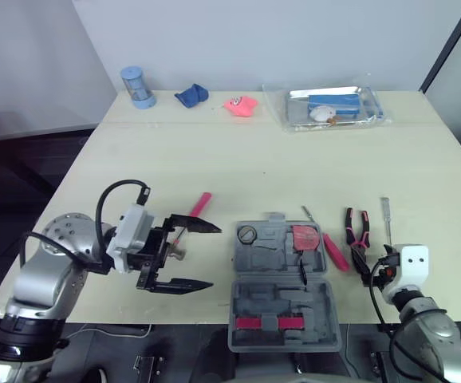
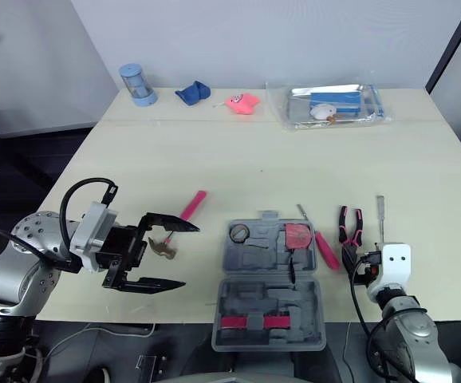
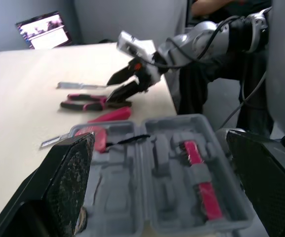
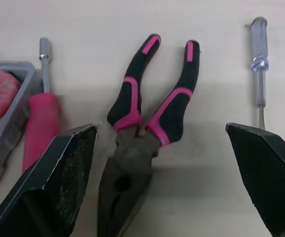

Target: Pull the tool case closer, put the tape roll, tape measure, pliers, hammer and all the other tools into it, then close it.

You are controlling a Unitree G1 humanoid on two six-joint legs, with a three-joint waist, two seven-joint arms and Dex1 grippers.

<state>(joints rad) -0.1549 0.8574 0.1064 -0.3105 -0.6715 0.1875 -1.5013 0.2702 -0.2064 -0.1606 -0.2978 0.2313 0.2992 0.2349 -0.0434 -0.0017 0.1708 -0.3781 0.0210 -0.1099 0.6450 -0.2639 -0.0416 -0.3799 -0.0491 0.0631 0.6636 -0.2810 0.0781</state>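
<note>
While the tool case [image 1: 262, 302] lies open at six o'clock on the table [image 1: 214, 159], close to the near edge, a gripper stands ready on either side of it. At the case's nine o'clock the left gripper [image 1: 213, 255] points toward three o'clock with its jaws spread wide and empty. The head of the hammer [image 1: 198, 204] lies well below its fingers, and the pink handle runs off toward one o'clock. The pose is too high and level for a grasp, and contact cannot be made out. At the case's three o'clock the right gripper [image 4: 160, 129] hangs above the pliers [image 1: 356, 238], jaws likewise wide apart and holding nothing. One finger sits on each side of the tool, apparently ready to come down and pinch it near the pivot. A tape roll [image 1: 247, 234] and a red tape measure [image 1: 304, 237] sit in the tray's far pockets, at eleven and one o'clock. A pink-handled driver [image 1: 332, 250] lies just beside the case's right wall, and a clear-handled screwdriver [image 1: 386, 214] lies beyond the pliers. Both are on the bare table, not yet packed.
</note>
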